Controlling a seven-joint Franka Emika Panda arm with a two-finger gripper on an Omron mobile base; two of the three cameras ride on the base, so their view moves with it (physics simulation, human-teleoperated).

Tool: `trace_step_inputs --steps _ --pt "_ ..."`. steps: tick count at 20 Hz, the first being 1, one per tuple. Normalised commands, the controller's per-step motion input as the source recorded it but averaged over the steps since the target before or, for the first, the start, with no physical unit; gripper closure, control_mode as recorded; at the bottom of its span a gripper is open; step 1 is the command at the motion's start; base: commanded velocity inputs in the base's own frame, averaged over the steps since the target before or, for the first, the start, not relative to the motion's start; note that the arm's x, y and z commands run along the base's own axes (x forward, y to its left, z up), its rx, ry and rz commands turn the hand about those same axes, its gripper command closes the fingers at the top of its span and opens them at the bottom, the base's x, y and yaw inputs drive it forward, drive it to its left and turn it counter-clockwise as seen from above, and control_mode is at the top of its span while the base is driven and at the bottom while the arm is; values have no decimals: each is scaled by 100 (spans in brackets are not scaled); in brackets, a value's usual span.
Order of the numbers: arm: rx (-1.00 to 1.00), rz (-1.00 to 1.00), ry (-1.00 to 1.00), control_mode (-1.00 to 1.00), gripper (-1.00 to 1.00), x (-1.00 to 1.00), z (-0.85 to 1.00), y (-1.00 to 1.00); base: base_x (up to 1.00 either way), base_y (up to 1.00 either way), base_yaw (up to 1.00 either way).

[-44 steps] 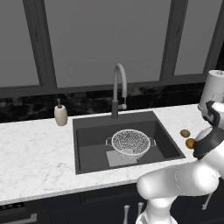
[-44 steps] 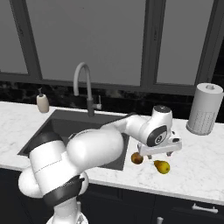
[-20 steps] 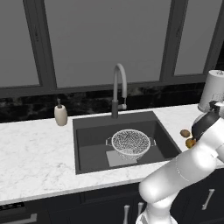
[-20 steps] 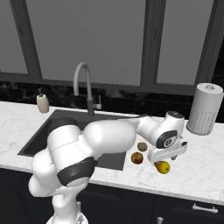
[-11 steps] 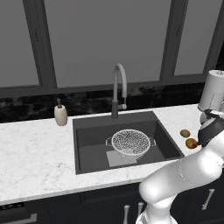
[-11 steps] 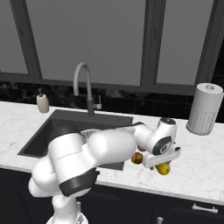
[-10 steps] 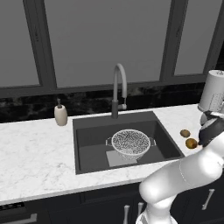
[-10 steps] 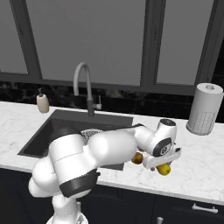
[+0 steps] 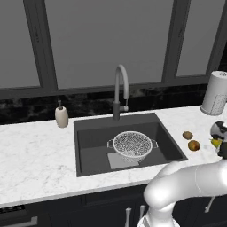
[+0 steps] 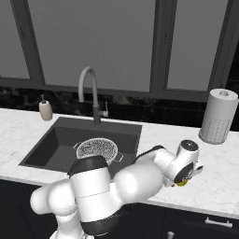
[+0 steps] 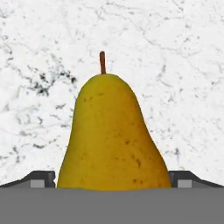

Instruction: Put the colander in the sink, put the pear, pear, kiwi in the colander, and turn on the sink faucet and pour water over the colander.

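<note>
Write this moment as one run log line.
colander: in sink | pincer: open around pear | pear: on counter

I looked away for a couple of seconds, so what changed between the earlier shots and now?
The hand has dropped lower onto the pear on the counter, with the fingers open on either side, not gripping. The colander in the sink and the other fruits stayed put.
</note>
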Motion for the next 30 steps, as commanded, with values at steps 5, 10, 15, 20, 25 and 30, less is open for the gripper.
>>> trace_step_inputs --steps 5,10,15,20,25,30 --pt "0 0 -5 -100 100 0 -56 5 0 0 0" --pt "2 0 -2 -100 100 -11 -33 2 0 0 0" --pt "4 13 -26 -100 100 -79 3 37 0 0 0" --pt "4 17 -26 -100 100 -80 64 65 0 0 0" --pt "0 23 -8 -100 100 -18 85 99 0 0 0" --pt "0 22 0 -100 100 11 67 100 0 0 0"
